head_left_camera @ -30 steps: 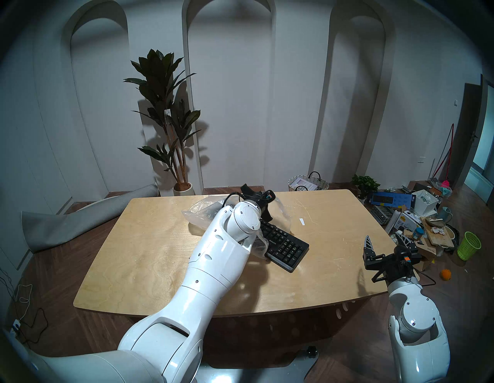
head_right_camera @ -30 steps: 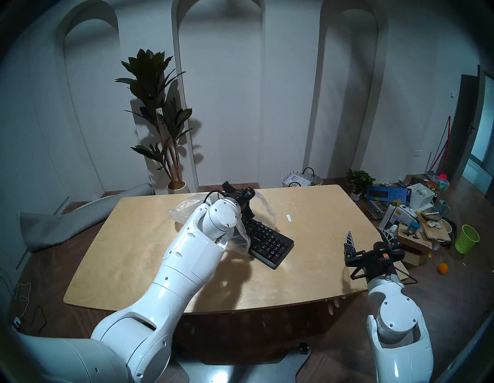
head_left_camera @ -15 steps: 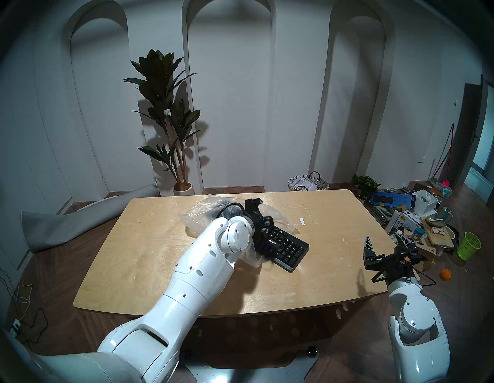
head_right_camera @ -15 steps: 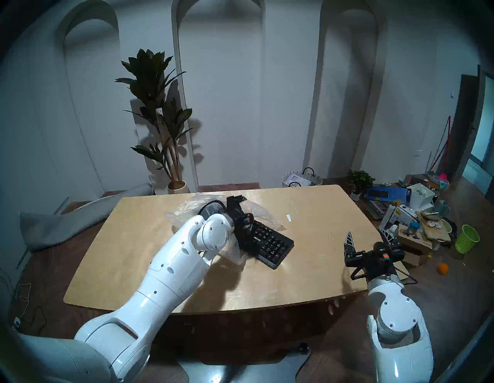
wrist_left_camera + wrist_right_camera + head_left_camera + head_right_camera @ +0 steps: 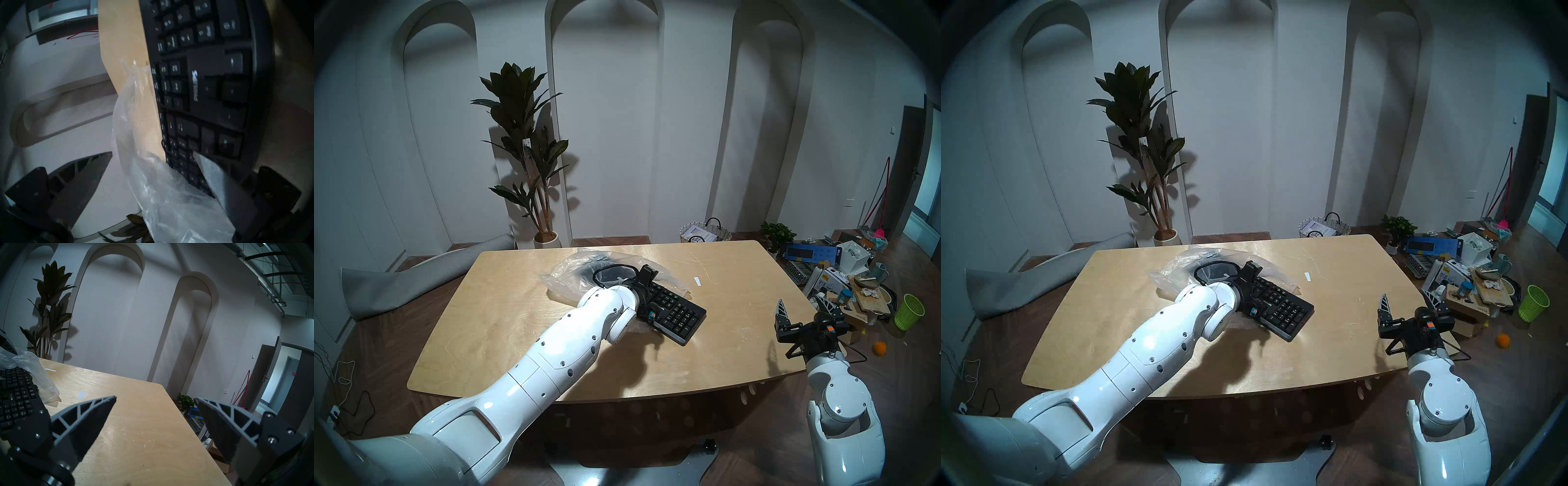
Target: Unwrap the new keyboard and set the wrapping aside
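The black Philips keyboard [image 5: 678,314] [image 5: 1283,310] lies slantwise mid-table, its right end bare. Its left part is under the crinkled clear plastic bag [image 5: 568,273] [image 5: 1175,271]. My left gripper [image 5: 651,286] [image 5: 1255,285] is over the keyboard's middle, at the bag's mouth. In the left wrist view the gripper [image 5: 153,152] is open, with the bag [image 5: 169,195] and the keyboard's [image 5: 212,76] edge between its fingers, one low by the keys and one up in the air. My right gripper [image 5: 801,300] [image 5: 155,397] is open and empty above the table's right edge.
A small white strip [image 5: 697,281] lies on the wooden table [image 5: 517,339] right of the bag. Behind the table is a wicker basket [image 5: 706,232]. On the floor at the right are a blue keyboard box [image 5: 812,253], other clutter and a green bin [image 5: 909,310]. A rolled grey mat [image 5: 415,281] lies left.
My left arm has dropped and turned, bringing its gripper from the bag's far edge down to the keyboard's middle. The bag's raised part has sunk flat. The right arm has not moved.
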### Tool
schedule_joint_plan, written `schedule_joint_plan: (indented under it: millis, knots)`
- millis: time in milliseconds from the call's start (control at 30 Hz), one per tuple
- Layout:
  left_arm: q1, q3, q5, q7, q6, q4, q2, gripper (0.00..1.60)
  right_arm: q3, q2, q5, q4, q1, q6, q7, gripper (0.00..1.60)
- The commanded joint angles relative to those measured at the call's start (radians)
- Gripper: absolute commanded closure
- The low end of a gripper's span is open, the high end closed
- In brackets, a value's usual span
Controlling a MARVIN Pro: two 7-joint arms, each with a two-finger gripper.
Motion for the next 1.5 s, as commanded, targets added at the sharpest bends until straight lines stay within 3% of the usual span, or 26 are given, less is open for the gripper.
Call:
schedule_joint_plan:
  millis: [0, 300, 567, 633, 667, 700, 833, 867, 933, 1100, 1467]
  knots:
    - [-0.092, 0.027, 0.126, 0.022, 0.085, 0.094, -0.037, 0.0, -0.002, -0.002, 0.002, -0.026, -0.002, -0.004, 0.001, 0.0]
    - [-0.128, 0.012, 0.13, 0.079, 0.133, 0.215, -0.09, 0.0, -0.002, -0.001, 0.002, -0.026, -0.002, -0.004, 0.001, 0.0]
    - [-0.157, -0.058, 0.091, 0.127, 0.157, 0.172, -0.094, 0.0, -0.002, -0.001, 0.002, -0.023, 0.0, -0.005, 0.0, 0.0]
    - [-0.157, -0.083, 0.066, 0.138, 0.157, 0.151, -0.098, 0.31, -0.002, 0.0, 0.002, -0.023, 0.0, -0.005, 0.0, 0.0]
    - [-0.153, -0.101, 0.043, 0.143, 0.156, 0.135, -0.102, 0.9, -0.002, 0.0, 0.002, -0.022, 0.001, -0.005, 0.0, 0.0]
    - [-0.149, -0.115, 0.027, 0.151, 0.155, 0.121, -0.102, 1.6, -0.002, 0.0, 0.002, -0.022, 0.001, -0.005, 0.0, 0.0]
    - [-0.139, -0.153, -0.037, 0.147, 0.13, 0.067, -0.107, 1.6, -0.002, 0.0, 0.002, -0.022, 0.001, -0.005, 0.0, 0.0]
    - [-0.127, -0.18, -0.092, 0.125, 0.109, 0.044, -0.117, 1.6, -0.002, 0.0, 0.002, -0.022, 0.001, -0.005, 0.0, 0.0]
    - [-0.122, -0.187, -0.1, 0.122, 0.105, 0.021, -0.1, 1.6, -0.002, 0.0, 0.002, -0.023, 0.0, -0.005, 0.0, 0.0]
    - [-0.109, -0.286, -0.27, 0.081, 0.071, -0.044, -0.143, 1.6, -0.003, 0.001, 0.002, -0.018, 0.003, -0.005, 0.0, 0.0]
    - [-0.129, -0.498, -0.577, -0.005, 0.13, -0.105, -0.143, 1.6, -0.003, 0.003, 0.002, -0.012, 0.006, -0.005, -0.001, 0.0]
